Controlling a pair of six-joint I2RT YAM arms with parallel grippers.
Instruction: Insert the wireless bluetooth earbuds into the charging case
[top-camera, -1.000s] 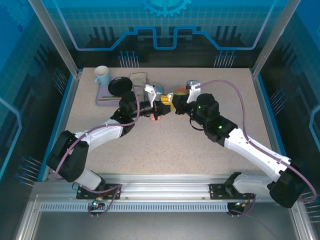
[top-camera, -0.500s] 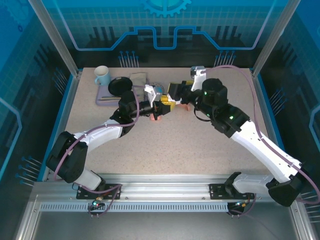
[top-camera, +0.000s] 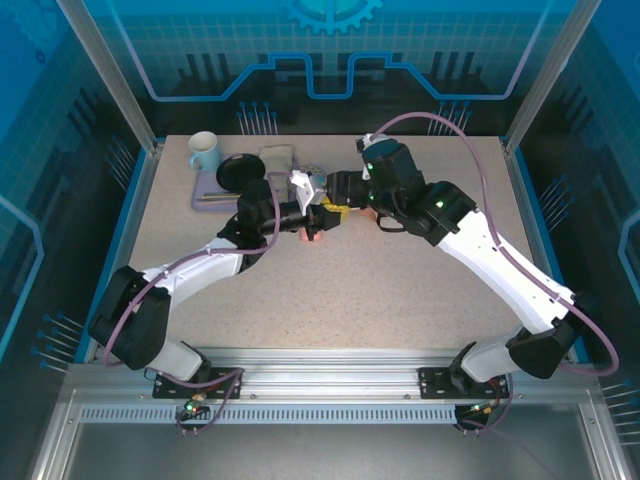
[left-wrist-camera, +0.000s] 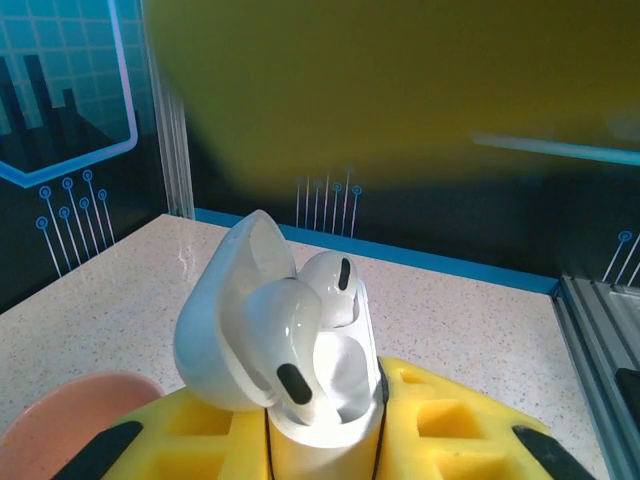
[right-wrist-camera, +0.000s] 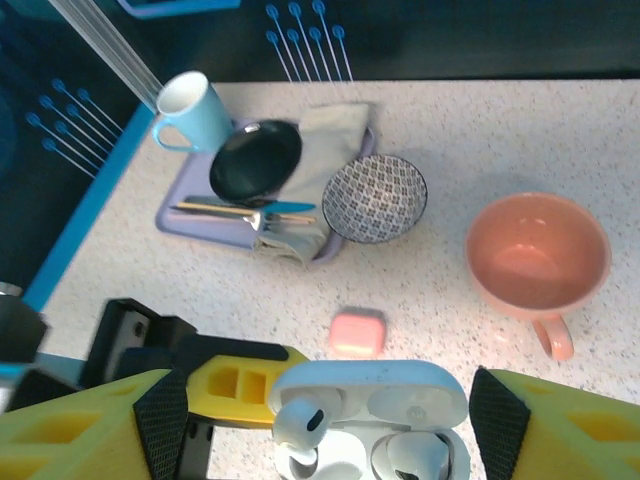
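**Right wrist view, nearest to farthest.** The right gripper (right-wrist-camera: 330, 420) stands with its yellow fingers (right-wrist-camera: 80, 425) wide apart and empty, one on each side of the white charging case (right-wrist-camera: 370, 392) and touching neither side. The case sits midway between those fingers with its lid swung back. It is clamped from below by the closed fingers of the left gripper (left-wrist-camera: 325, 435).

Two white earbuds are in the case. One (right-wrist-camera: 408, 462), nearer the right-hand finger, looks low in its well. The other (right-wrist-camera: 298, 420), nearer the left-hand finger, leans out over the rim and seems only part-way in.

Just beyond the fingertips a small pink case (right-wrist-camera: 357, 332) lies shut on the table (right-wrist-camera: 480, 130). Farther out, ahead of the right-hand finger, stands a salmon mug (right-wrist-camera: 537, 255). A patterned bowl (right-wrist-camera: 376, 197) sits ahead of the gap. Farthest, past the left-hand finger, a lilac tray (right-wrist-camera: 170, 215) carries a black dish (right-wrist-camera: 255, 160), with a blue cup (right-wrist-camera: 195, 115) at its far corner.

**Step in hand (judged).** The white pair is being seated, with one bud not yet home.

**Next move (judged).** A light, straight push on the leaning bud while the left grip holds the case steady. Any sideways nudge could tip the bud out.
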